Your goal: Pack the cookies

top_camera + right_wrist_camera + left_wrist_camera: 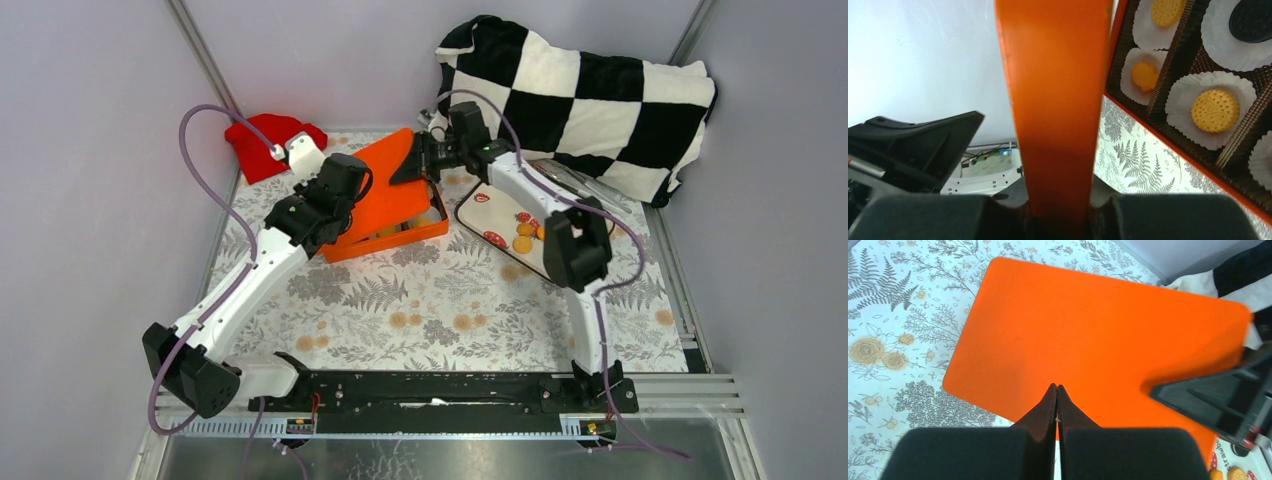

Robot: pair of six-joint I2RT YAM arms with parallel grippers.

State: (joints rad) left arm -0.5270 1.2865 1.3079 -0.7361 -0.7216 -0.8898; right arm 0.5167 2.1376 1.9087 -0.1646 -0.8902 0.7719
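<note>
An orange box (400, 238) stands at the back of the table, its orange lid (385, 190) tilted up over it. My right gripper (415, 165) is shut on the lid's right edge; in the right wrist view the lid (1055, 100) runs straight up out of the right gripper (1060, 215). Beside it the open box (1168, 145) holds golden cookies (1215, 110) and a black cookie (1252, 20) in white paper cups. More cookies (522, 243) lie on a plate (485, 205). My left gripper (1056, 387) is shut and empty, just above the lid's top face (1088, 330).
A black-and-white checkered blanket (590, 100) is heaped at the back right, a red cloth (265, 140) at the back left. A metal utensil (580, 185) lies by the blanket. Walls close in the fern-patterned table (440, 300) on three sides.
</note>
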